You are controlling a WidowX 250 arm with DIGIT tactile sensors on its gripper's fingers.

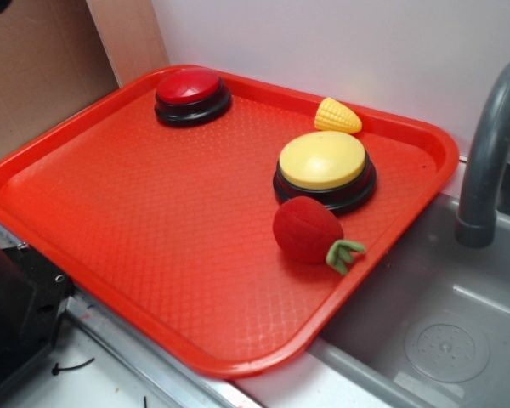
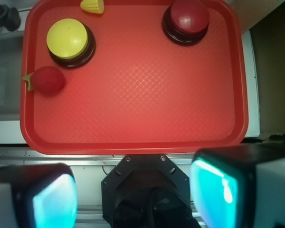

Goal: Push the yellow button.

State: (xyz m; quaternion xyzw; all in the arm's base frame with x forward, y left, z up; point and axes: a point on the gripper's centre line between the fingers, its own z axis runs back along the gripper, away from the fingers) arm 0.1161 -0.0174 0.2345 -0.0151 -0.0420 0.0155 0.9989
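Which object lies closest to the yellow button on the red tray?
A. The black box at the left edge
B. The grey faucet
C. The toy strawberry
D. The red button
C: in the exterior view the toy strawberry sits right against the black base of the yellow button, while the red button stands far off at the tray's back corner.

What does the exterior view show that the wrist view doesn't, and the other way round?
Only the exterior view shows the grey sink basin with its drain and the full curve of the faucet.

Only the wrist view shows the gripper, its jaws spread wide apart at the bottom of the frame, short of the tray.

Both show the red tray holding the yellow button, the red button, the toy corn cob and the toy strawberry beside the yellow button.
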